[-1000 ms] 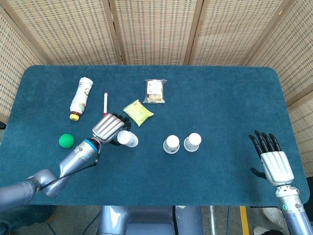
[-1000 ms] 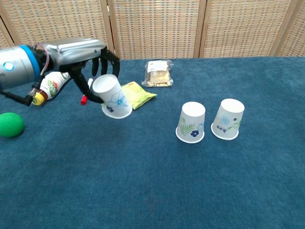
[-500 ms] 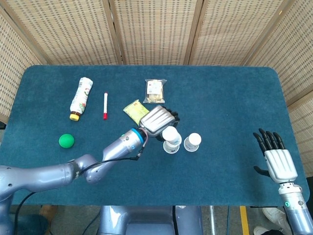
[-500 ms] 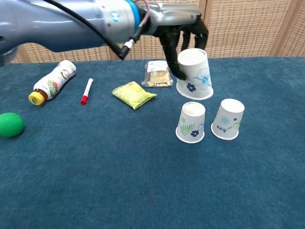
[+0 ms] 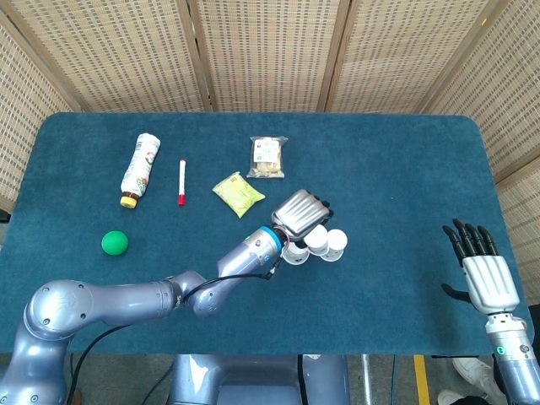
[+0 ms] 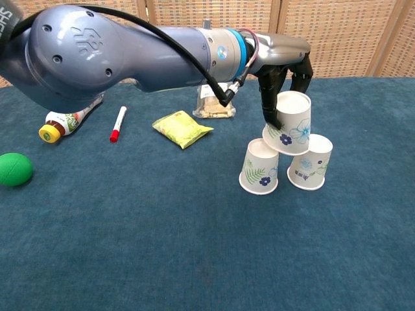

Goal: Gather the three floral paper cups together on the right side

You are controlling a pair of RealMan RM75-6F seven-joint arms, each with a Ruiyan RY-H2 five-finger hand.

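Observation:
Two floral paper cups stand upside down side by side on the blue table: one with a fern print and one to its right. My left hand grips a third floral cup, upside down and slightly tilted, held just above the gap between the other two. My right hand hovers open near the table's right front edge, far from the cups and holding nothing.
On the left half lie a bottle, a red-capped marker, a green ball, a yellow-green packet and a clear snack bag. My left arm stretches across the table's front middle.
My left hand has carried the third cup from the left-middle of the table rightward to just above the other two cups. The right hand has barely moved.

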